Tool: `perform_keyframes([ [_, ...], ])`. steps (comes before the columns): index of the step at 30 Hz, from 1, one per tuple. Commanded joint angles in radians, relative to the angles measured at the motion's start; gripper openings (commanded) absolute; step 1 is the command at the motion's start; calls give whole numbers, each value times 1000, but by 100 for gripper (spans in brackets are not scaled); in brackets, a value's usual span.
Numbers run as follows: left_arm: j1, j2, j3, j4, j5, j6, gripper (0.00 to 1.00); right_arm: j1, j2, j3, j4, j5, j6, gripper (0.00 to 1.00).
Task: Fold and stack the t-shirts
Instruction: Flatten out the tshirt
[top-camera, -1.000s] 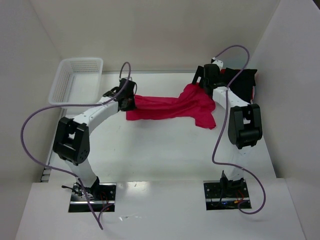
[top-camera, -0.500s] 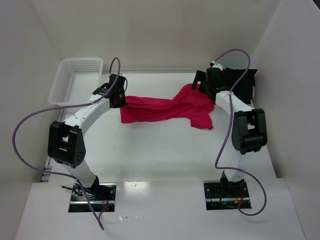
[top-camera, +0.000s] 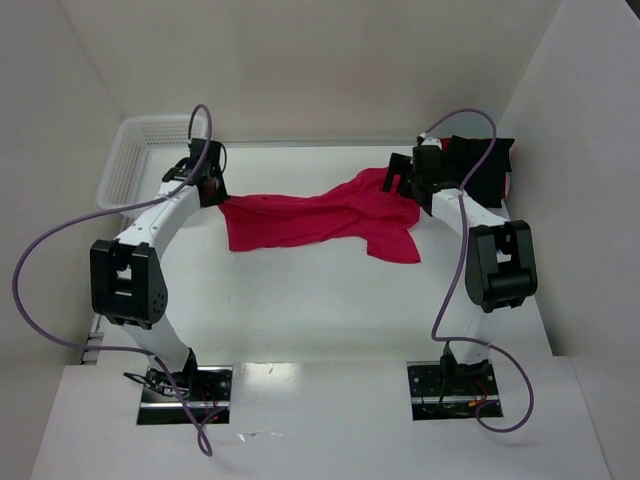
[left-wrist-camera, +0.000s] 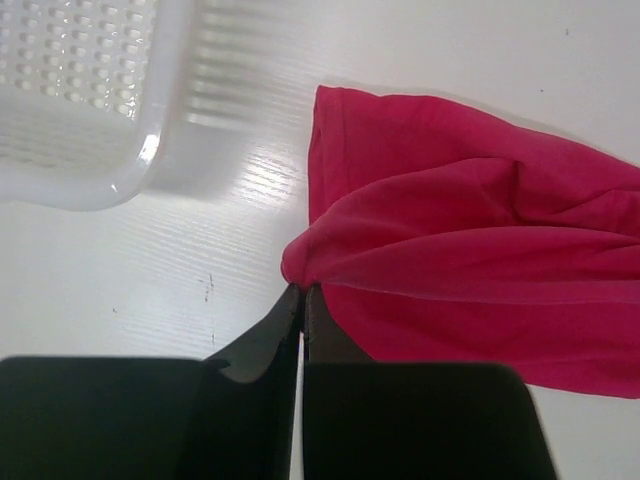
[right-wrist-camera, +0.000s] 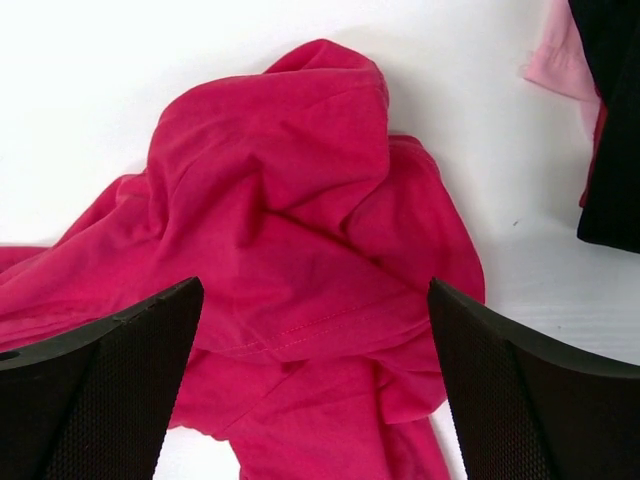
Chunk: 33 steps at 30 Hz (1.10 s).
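Note:
A crimson t-shirt (top-camera: 320, 215) lies stretched and rumpled across the far middle of the table. My left gripper (top-camera: 212, 190) is shut on its left edge; in the left wrist view the fingertips (left-wrist-camera: 303, 293) pinch a fold of the shirt (left-wrist-camera: 470, 270). My right gripper (top-camera: 398, 180) is open above the shirt's bunched right end; in the right wrist view the wide-apart fingers (right-wrist-camera: 110, 380) flank the shirt (right-wrist-camera: 300, 260) without touching it. A pile of dark and pink clothes (top-camera: 485, 165) sits at the far right.
A white plastic basket (top-camera: 140, 160) stands at the far left, close to my left gripper, and shows in the left wrist view (left-wrist-camera: 90, 110). Black and pink cloth (right-wrist-camera: 600, 110) lies at the right edge of the right wrist view. White walls enclose the table.
My left gripper has pulled the shirt's left edge leftward toward the basket, stretching the shirt out. My right gripper has stayed over the shirt's right end, shifting slightly.

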Motion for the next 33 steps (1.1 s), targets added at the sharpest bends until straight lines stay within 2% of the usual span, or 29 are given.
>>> perform_keyframes([
  [1,13,14,22,14,3,34,0,-5,-13,20,58,-45,-28,98],
  [7,22,44,13,24,7,43,0,-5,7,31,78,-150,-37,89],
  [10,42,45,13,24,7,43,0,-5,28,31,66,-150,-48,83],
  [22,72,35,3,43,29,71,0,-5,117,69,-23,-85,-66,74],
  [33,82,35,-6,52,29,71,0,-25,158,92,-52,-90,-76,74],
])
